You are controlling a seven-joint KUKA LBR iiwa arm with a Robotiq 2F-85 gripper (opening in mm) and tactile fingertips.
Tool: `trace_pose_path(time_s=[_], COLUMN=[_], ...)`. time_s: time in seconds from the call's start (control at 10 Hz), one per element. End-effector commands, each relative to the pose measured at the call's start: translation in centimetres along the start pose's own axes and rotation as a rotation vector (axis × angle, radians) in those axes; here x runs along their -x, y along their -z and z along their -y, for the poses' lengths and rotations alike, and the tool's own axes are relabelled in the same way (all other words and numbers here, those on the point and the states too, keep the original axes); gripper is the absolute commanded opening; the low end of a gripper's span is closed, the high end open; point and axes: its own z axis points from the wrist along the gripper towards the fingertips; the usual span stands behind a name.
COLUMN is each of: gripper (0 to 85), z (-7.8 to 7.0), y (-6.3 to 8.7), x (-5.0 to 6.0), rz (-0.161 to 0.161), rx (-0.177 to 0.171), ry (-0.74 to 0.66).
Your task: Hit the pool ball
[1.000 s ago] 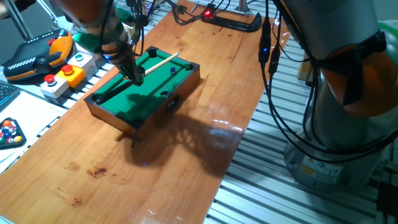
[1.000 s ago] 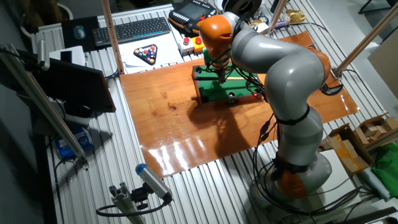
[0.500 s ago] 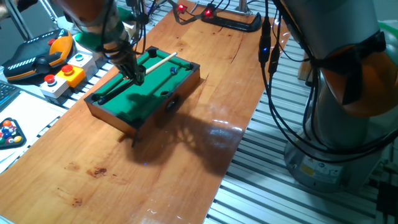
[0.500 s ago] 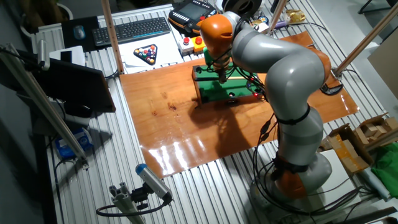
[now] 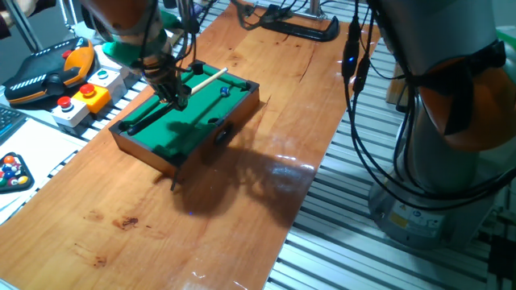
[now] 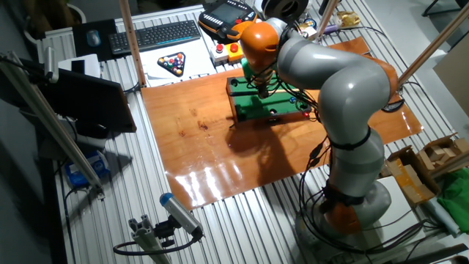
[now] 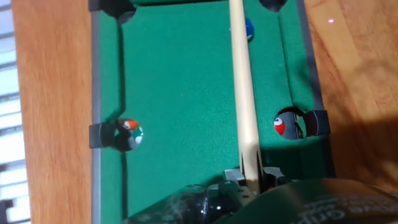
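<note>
The miniature green-felt pool table (image 5: 161, 133) stands on the wooden board; it also shows in the other fixed view (image 6: 256, 108) and in the hand view (image 7: 180, 87). My gripper (image 5: 178, 100) hangs over its middle, shut on a pale wooden cue stick (image 7: 243, 93) that points along the felt. The tiny blue pool ball (image 7: 250, 28) lies near the far end, partly hidden behind the cue; it shows small in one fixed view (image 5: 226, 91). The cue runs past the ball's left side and out of the hand view. My gripper also shows in the other views (image 6: 262, 92) (image 7: 249, 182).
Two balls sit in one side pocket (image 7: 129, 129) (image 7: 280, 126), one in the other. Multicoloured balls racked in a black triangle (image 5: 12, 171) (image 6: 174, 64) lie off the board. A button box (image 5: 81, 97), a teach pendant (image 5: 44, 74) and a keyboard (image 6: 157, 35) flank the board.
The arm's upper links and cables have swung a little. My gripper with the cue has not moved. The blue ball seems to be in the same spot.
</note>
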Motion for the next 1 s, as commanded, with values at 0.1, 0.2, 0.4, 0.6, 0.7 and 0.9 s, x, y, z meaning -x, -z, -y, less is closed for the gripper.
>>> trace_pose_path(time_s=[0.1, 0.2, 0.4, 0.6, 0.7, 0.9], gripper=[0.7, 0.7, 0.7, 0.7, 0.7, 0.7], z=[0.0, 0.0, -0.4, -0.8, -1.1, -1.6], y=[0.0, 0.1, 0.4, 1.0, 1.2, 0.9], x=[0.0, -0.1, -0.7, -2.0, -2.7, -4.2], rz=[-0.011, -0.026, -0.024, -0.013, -0.013, -0.039], rx=[-0.079, -0.097, -0.103, -0.103, -0.106, -0.116], ry=[-0.105, -0.126, -0.144, -0.167, -0.175, -0.2])
